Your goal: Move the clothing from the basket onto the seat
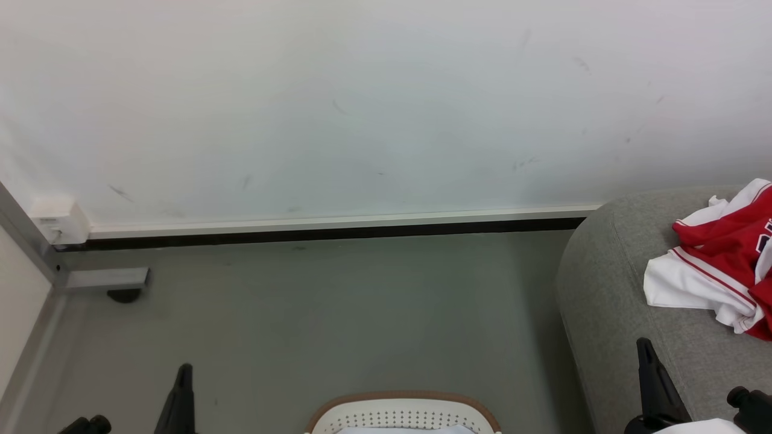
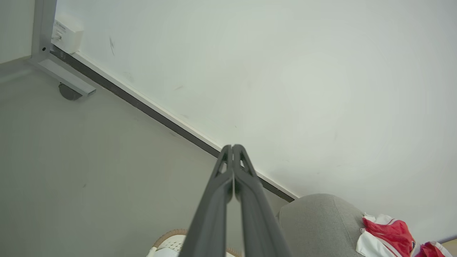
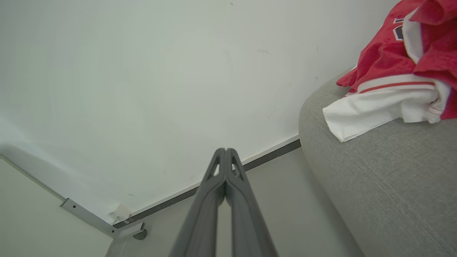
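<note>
A grey floor (image 1: 362,313) meets a white, scuffed wall (image 1: 362,108) ahead of both grippers. The left gripper (image 2: 232,146) and the right gripper (image 3: 225,149) each have their jaws pressed together. The clothing (image 3: 392,82) lies crumpled on the grey seat (image 3: 375,185), to the right of the right jaws and beyond their tips. The basket (image 1: 403,401) stands on the floor between the two grippers. The frame edge cuts it off, so what is inside is hard to tell.
</note>
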Controlling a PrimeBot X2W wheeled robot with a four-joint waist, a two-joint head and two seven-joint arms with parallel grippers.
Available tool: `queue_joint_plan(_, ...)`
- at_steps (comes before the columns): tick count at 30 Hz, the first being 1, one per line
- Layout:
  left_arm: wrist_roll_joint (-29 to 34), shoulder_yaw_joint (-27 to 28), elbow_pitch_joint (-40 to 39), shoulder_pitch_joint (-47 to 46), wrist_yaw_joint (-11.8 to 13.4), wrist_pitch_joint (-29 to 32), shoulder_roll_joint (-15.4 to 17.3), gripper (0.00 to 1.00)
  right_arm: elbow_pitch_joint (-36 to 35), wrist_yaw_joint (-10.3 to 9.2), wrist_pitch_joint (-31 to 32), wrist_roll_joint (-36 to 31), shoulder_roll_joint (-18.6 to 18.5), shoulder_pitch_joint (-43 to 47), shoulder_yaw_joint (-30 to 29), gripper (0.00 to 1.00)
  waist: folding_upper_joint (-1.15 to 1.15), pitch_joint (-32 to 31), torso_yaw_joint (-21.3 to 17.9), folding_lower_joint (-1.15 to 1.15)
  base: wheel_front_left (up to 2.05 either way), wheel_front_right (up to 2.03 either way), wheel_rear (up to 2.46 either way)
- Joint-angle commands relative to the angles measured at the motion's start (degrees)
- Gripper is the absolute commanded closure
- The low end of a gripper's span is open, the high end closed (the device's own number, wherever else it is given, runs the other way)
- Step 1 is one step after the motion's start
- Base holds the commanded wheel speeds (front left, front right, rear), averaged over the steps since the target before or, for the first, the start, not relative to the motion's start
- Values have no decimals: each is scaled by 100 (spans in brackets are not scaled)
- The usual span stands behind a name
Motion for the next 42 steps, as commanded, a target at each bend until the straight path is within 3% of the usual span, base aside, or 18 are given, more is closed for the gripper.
queue_joint_plan(1,-150,51,-89,-152,6,40,14,100,-84,-3,27,156,-65,-180,-42,100,0,0,1,0,0,0,0)
queue_joint_plan(42,-2711,292,-69,-484,23,779,-148,100,-96,-8,581,3078,-253,-323,-270,100,0,42,67,0,0,0,0)
